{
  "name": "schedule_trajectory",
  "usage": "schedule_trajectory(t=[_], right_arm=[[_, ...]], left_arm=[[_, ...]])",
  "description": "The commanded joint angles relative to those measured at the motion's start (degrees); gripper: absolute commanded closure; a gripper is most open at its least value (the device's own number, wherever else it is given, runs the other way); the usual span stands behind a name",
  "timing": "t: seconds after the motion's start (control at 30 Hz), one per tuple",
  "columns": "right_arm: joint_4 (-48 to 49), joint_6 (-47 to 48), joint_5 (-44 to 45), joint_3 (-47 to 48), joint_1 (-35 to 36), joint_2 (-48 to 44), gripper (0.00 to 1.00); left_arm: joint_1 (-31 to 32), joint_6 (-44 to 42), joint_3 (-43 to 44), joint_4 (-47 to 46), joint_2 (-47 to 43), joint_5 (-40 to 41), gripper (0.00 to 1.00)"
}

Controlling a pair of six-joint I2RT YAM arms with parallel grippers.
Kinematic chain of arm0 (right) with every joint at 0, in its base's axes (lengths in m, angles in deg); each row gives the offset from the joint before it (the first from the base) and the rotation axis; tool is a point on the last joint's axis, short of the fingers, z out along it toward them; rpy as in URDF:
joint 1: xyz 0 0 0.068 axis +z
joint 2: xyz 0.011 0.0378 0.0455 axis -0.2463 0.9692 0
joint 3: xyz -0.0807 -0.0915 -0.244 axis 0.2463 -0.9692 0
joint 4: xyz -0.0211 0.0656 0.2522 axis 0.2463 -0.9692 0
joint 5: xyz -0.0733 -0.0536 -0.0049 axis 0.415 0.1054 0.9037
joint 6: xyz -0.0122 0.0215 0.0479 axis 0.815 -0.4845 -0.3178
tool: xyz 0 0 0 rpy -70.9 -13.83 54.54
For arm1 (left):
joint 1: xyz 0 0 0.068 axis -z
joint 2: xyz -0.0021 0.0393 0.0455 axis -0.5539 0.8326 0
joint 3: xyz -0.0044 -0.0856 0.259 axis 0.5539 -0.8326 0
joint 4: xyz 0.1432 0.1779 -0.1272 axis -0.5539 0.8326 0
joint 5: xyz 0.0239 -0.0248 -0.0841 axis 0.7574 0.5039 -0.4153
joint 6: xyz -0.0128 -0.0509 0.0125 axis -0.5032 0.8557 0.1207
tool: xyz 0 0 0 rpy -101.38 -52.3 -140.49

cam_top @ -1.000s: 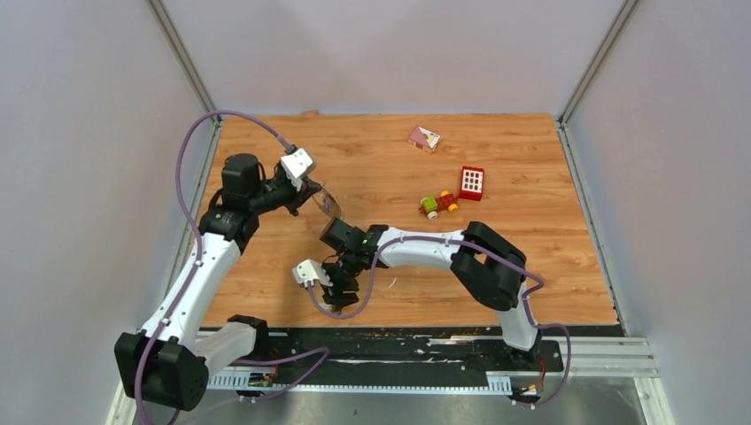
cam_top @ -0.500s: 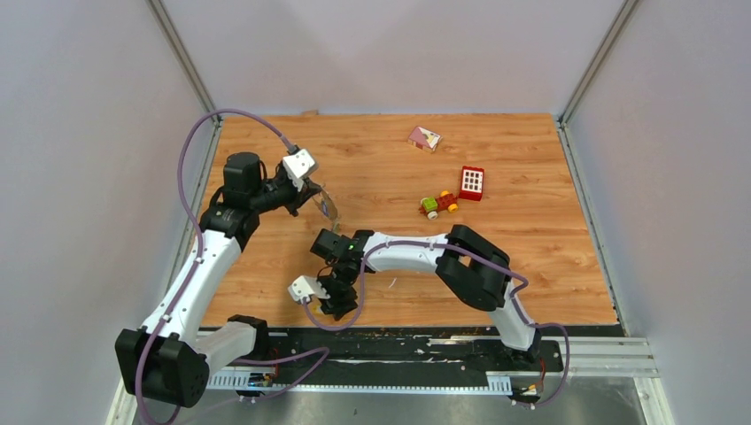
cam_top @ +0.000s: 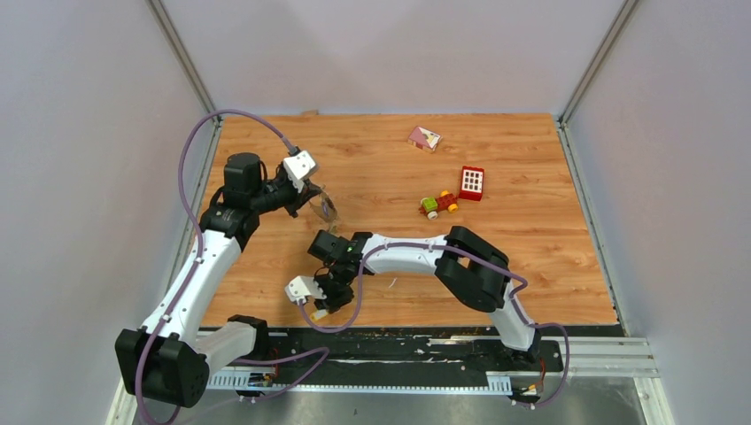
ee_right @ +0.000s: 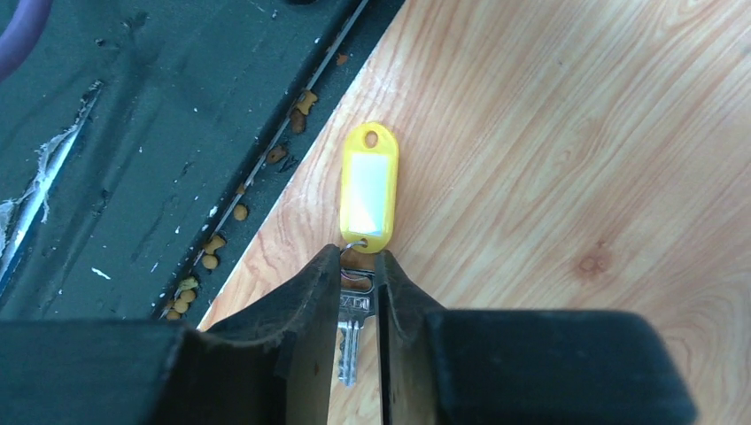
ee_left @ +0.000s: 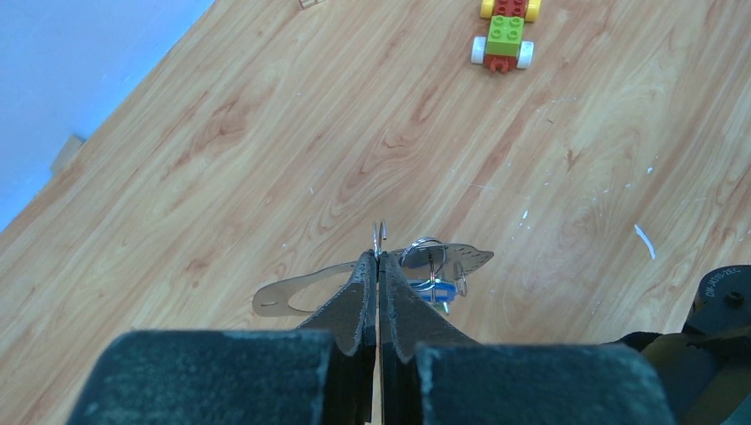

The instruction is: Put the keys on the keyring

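Note:
My left gripper (ee_left: 378, 258) hangs above the table at the left, shut on the keyring (ee_left: 288, 295), a flat grey metal loop that sticks out to both sides of the fingertips. A thin wire ring and a blue tag (ee_left: 436, 290) hang from it. From above, the keyring (cam_top: 329, 209) glints just right of the left gripper (cam_top: 313, 197). My right gripper (ee_right: 359, 257) is down at the table's near edge, jaws closed against both sides of the head of a silvery key (ee_right: 352, 341). Its yellow tag (ee_right: 369, 190) lies flat just past the fingertips. The red-orange tagged key is out of view.
A green-yellow-red toy car (cam_top: 438, 205) and a red block with a white grid (cam_top: 472, 182) sit right of centre. A small pink card (cam_top: 424, 138) lies at the back. The black base strip (ee_right: 133, 159) runs right beside the key, with crumbs along its edge.
My right arm has lowered over the yellow-tagged key while its jaws narrowed onto it. The left arm holds still with the keyring.

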Motion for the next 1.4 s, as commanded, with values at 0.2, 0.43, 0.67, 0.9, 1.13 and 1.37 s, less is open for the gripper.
schedule_trajectory(t=[0.2, 0.43, 0.67, 0.9, 1.13, 1.37], right_arm=[[1.21, -0.59, 4.61, -1.91, 0.06, -3.24, 0.88], [0.50, -0.83, 4.76, -1.90, -0.55, -5.12, 1.00], [0.48, -1.51, 5.91, -4.43, -1.72, -8.94, 1.00], [2.54, -3.13, 7.00, -8.68, -3.71, -12.02, 1.00], [3.08, -6.60, 4.32, -5.37, -3.70, -9.18, 0.70], [0.16, -7.06, 0.99, 0.85, -3.70, -4.47, 0.50]], left_arm=[[-0.41, -1.25, 1.76, -1.25, -1.40, -2.07, 1.00], [-0.41, -1.80, 1.77, -0.72, -1.26, -2.39, 1.00], [-0.41, -1.90, 1.79, -0.57, -0.74, -3.45, 1.00], [-0.41, -2.45, 1.36, -0.48, -0.81, -3.99, 1.00], [-0.41, -2.78, 1.42, 0.14, -0.94, -4.33, 1.00], [-0.41, -3.42, 1.61, 1.40, -1.19, -4.39, 1.00]])
